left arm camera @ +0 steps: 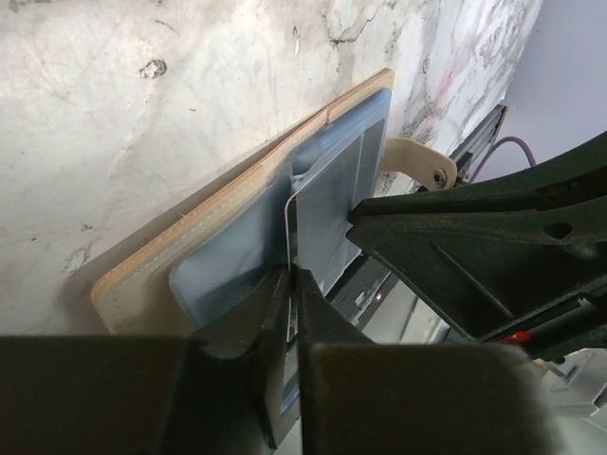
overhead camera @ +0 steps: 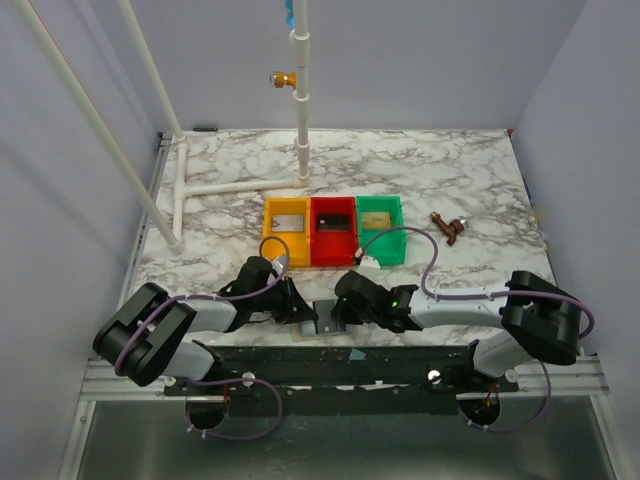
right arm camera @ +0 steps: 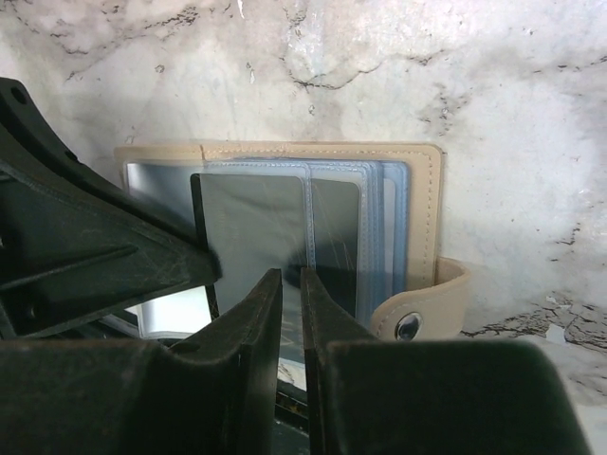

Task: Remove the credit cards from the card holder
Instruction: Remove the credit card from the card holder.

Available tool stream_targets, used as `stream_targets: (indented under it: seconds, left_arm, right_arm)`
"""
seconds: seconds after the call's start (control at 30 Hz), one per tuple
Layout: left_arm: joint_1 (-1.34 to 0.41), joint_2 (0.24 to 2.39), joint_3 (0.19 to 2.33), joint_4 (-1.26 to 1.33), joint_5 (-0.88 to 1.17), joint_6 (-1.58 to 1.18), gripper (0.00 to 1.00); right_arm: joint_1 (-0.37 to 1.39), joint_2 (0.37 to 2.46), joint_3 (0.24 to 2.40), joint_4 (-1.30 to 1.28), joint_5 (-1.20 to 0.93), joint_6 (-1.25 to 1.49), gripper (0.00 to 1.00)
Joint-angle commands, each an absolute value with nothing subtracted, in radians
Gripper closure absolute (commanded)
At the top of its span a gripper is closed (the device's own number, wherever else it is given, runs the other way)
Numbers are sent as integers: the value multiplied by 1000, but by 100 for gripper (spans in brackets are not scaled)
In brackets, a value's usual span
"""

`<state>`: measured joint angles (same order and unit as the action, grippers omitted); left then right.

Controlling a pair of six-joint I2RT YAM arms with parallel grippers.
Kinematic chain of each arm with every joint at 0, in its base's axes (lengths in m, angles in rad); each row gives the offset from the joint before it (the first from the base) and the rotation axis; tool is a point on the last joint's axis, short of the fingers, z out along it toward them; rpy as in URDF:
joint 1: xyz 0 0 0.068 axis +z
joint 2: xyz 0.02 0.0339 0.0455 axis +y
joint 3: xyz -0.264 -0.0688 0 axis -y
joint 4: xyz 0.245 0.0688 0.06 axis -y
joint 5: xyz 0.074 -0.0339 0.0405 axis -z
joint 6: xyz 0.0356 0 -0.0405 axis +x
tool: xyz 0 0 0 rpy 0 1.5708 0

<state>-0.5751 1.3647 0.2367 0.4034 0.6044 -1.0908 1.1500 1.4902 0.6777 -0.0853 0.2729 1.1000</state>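
Observation:
The card holder [overhead camera: 323, 312] lies open at the near table edge, between my two grippers. Its tan rim [right arm camera: 424, 209] frames grey-blue plastic sleeves [left arm camera: 332, 190], and its snap tab [right arm camera: 408, 325] sticks out to the side. My left gripper [left arm camera: 292, 284] comes in from the left and is shut on the edge of a sleeve. My right gripper [right arm camera: 291, 282] faces it from the right, its jaws nearly shut at the face of a sleeve. In the top view the left gripper [overhead camera: 303, 322] and right gripper [overhead camera: 338, 318] almost touch over the holder.
Yellow [overhead camera: 270, 232], red [overhead camera: 333, 245] and green [overhead camera: 398, 232] trays stand in a row just beyond the grippers, each with a flat card-like piece inside. A small brown object [overhead camera: 450, 228] lies to the right. A white pipe frame [overhead camera: 240, 187] stands at the back left.

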Motion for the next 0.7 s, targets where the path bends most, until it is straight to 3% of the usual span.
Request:
stream_targets:
  seconds: [0.0, 0.5, 0.67]
  left_arm:
    - [-572, 1384, 219, 540, 672, -1136, 98]
    - [-569, 1359, 219, 474, 657, -1096, 100]
    - [-551, 1370, 190, 565, 698, -1102, 100]
  right_arm:
    - [1150, 1532, 667, -191, 285, 1110, 83]
    - [1149, 1559, 697, -279, 351, 1105, 93]
    - [1149, 1517, 682, -252, 346, 1091, 74]
